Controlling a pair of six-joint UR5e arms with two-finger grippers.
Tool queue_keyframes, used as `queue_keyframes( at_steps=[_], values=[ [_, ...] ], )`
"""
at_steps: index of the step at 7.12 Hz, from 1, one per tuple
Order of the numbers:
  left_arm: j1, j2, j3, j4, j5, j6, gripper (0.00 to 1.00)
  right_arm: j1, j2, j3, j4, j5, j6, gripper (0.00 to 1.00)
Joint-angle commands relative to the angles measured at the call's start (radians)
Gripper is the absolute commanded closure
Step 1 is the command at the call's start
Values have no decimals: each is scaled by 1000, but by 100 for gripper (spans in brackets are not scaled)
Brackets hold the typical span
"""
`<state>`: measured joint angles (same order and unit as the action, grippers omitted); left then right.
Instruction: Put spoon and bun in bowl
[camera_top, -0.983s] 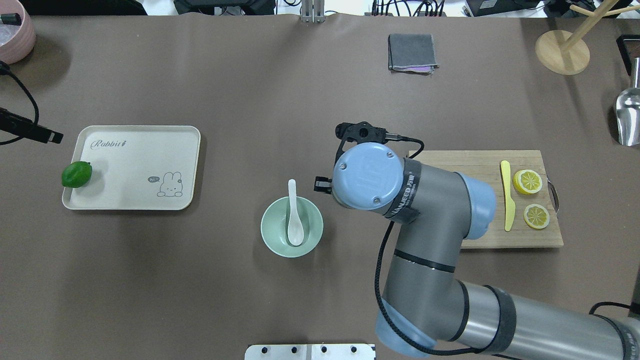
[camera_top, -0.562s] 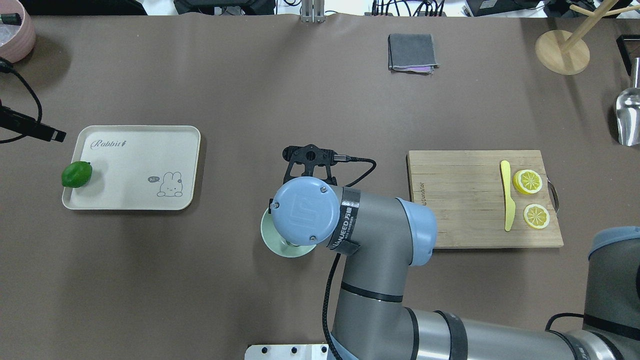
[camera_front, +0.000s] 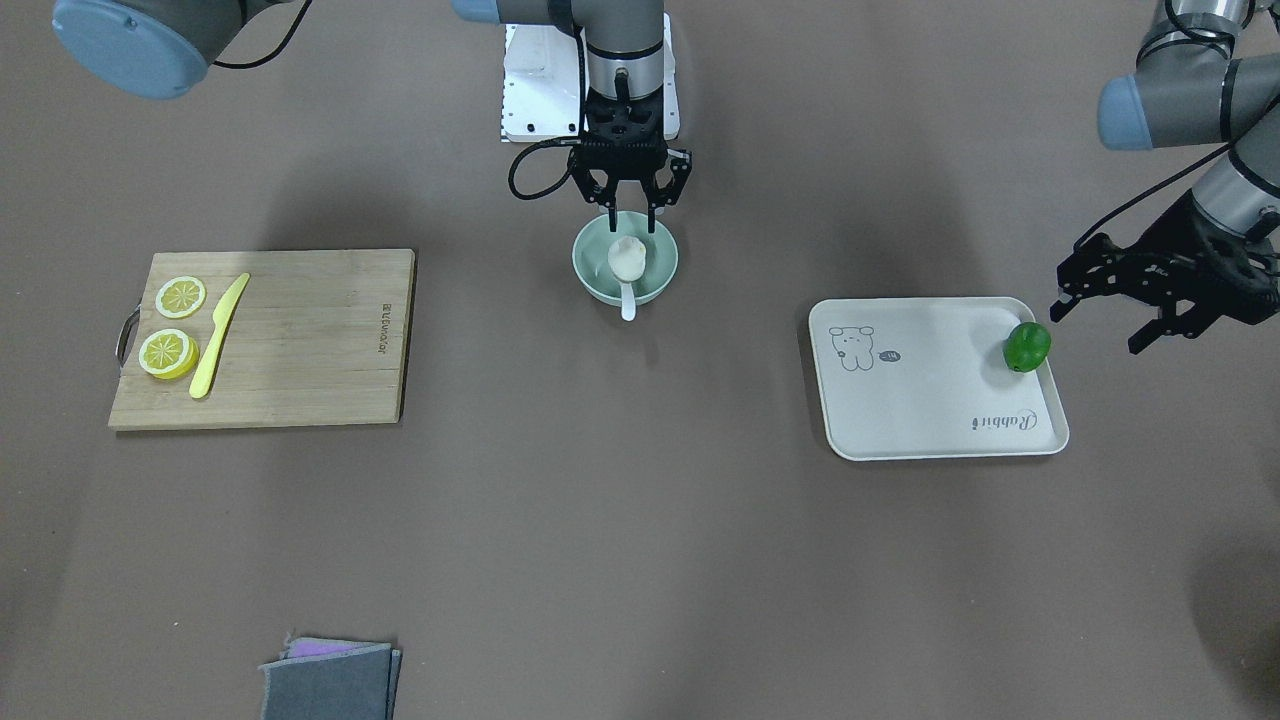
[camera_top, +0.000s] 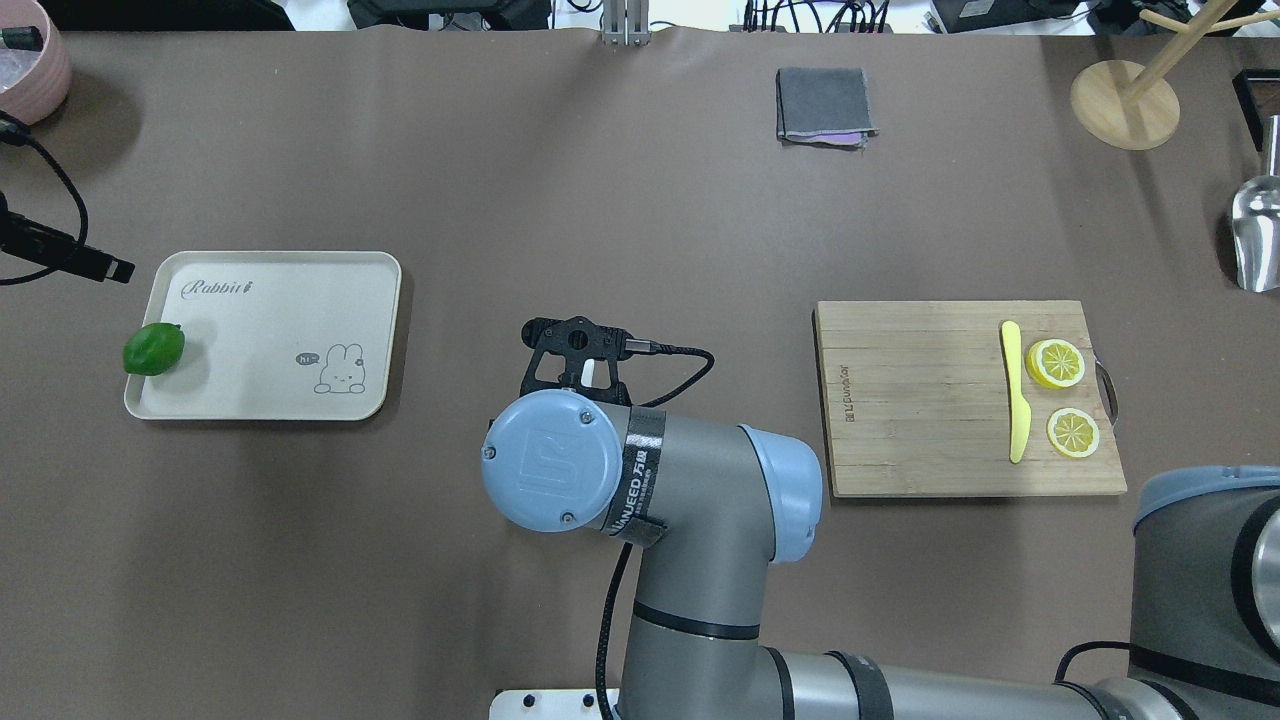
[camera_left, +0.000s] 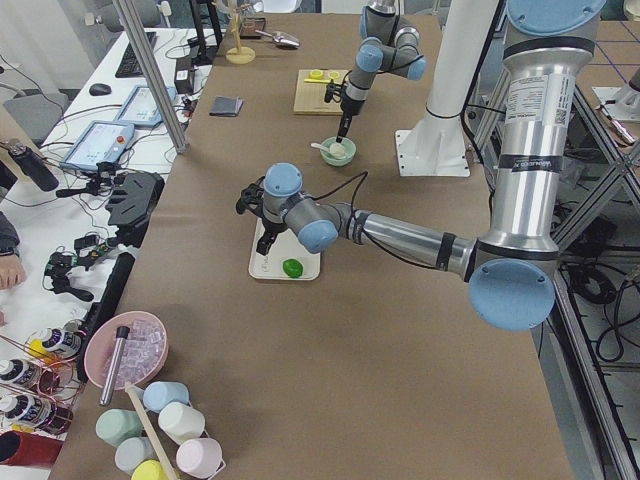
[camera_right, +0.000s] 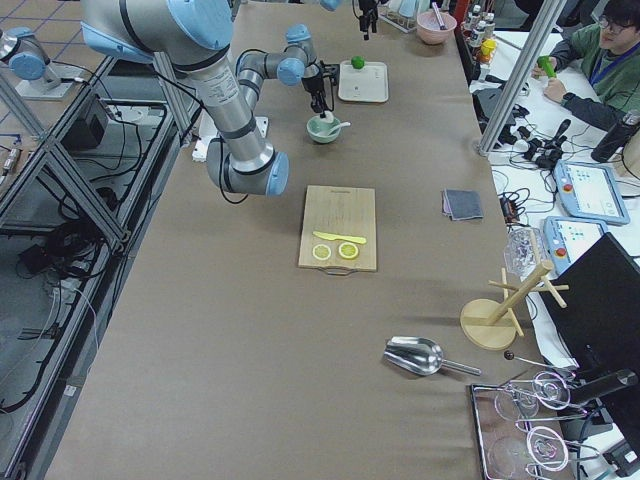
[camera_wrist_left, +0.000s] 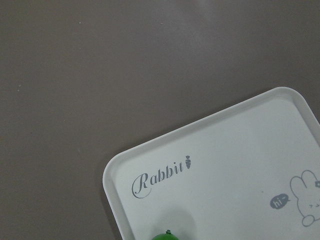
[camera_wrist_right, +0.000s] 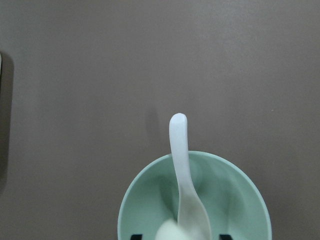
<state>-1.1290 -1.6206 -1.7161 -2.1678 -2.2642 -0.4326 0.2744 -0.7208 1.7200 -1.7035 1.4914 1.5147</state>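
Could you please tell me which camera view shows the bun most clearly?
The exterior front-facing view: the bun sits whole in the bowl, unobstructed. Overhead, the right arm hides it; the right wrist view catches only its edge; both side views show it tiny.

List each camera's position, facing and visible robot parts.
Front-facing: across the table, facing the white base plate; right tool over pale green round bowl, left tool beside cream rectangular tray.
Overhead: above and behind, looking down; right arm hides bowl.
Exterior left: table end; left arm nearest.
Exterior right: opposite end; right arm nearest.
Left wrist: down on tray; no body.
Right wrist: down on bowl; fingertips.
Front-facing and right wrist share the white glossy spoon.
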Motion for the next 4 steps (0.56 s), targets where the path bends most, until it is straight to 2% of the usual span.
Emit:
queue_keyframes(
  at_steps=[1,3,4],
  values=[
    [0,4,0,-3,2,2,2,50,-6,27,-5,48,-17,0],
    [-6,28,16,14,15,20,2,177,-81,105,-10,195,-62,0],
    [-14,89,12,-62,29,44,2,250,-147,140,-10,223,-135,0]
  ],
)
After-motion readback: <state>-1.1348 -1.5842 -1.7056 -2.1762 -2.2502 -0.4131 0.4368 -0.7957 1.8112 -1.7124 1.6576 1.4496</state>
